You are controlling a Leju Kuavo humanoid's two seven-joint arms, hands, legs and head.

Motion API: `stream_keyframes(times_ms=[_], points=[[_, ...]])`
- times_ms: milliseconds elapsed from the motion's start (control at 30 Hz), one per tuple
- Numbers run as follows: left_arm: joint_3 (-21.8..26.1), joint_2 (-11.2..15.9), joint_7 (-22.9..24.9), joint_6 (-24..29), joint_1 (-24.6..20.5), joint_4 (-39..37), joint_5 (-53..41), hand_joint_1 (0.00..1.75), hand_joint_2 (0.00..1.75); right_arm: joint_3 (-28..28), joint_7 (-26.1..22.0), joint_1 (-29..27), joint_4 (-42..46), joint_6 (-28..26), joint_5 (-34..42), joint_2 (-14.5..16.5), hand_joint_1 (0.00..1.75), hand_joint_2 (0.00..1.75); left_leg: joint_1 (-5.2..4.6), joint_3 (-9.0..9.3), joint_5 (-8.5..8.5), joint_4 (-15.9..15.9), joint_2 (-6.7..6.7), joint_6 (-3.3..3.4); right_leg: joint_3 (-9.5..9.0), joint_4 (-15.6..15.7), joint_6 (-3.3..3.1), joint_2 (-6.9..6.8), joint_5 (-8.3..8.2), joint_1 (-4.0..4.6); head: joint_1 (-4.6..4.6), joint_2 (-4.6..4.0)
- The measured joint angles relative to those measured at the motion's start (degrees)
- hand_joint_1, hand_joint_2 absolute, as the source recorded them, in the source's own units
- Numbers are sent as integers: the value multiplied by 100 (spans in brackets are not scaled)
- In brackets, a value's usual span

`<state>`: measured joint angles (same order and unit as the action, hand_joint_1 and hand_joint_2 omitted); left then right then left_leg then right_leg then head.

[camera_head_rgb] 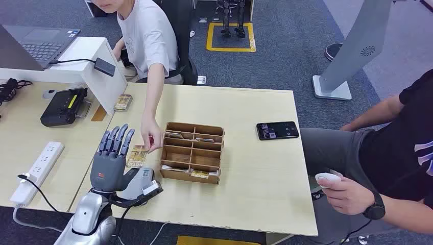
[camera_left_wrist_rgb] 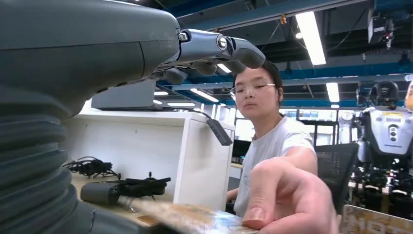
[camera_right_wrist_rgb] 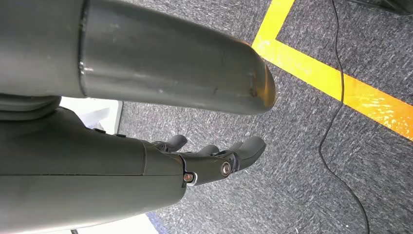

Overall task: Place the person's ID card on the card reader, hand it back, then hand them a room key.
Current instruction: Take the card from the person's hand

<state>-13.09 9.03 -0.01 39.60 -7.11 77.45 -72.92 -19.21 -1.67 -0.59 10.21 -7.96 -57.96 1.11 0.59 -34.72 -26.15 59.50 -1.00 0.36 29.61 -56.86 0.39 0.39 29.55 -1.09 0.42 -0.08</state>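
Surface spans the frame's centre. Compartment box sits at mid-frame. Left of it, touching the person's hand, lies the ID card, with the robot's left hand just left of the card. Phone right of the box, well apart. Card reader at left; power strip below it. Laptop upper left, on a raised shelf. A second card lies beside the shelf.

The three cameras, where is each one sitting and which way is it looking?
Head view: high on the robot, looking down at the table; left hand shows.
Left wrist view: behind the left hand, looking across at the person.
Right wrist view: by the hanging right hand, facing the floor.
Shared: head and left wrist views both show the card.
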Motion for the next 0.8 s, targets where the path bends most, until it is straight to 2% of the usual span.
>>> stream_keyframes(times_ms=[700, 800], points=[[0, 67, -268, 18, 3, -40, 585, 175, 175, 58, 30, 16, 0, -26, -15, 0, 0, 0, 0, -1, 0, 0, -1, 0, 0, 0, 0, 0, 0, 0, 0, 0], [-1, 69, -473, 18, 3, -42, 896, 175, 175, 61, 30, 17, 0, -25, -11, 0, 0, 0, 0, -1, 0, 0, -1, 0, 0, 0, 0, -1, 0, 0, 0, 0]])
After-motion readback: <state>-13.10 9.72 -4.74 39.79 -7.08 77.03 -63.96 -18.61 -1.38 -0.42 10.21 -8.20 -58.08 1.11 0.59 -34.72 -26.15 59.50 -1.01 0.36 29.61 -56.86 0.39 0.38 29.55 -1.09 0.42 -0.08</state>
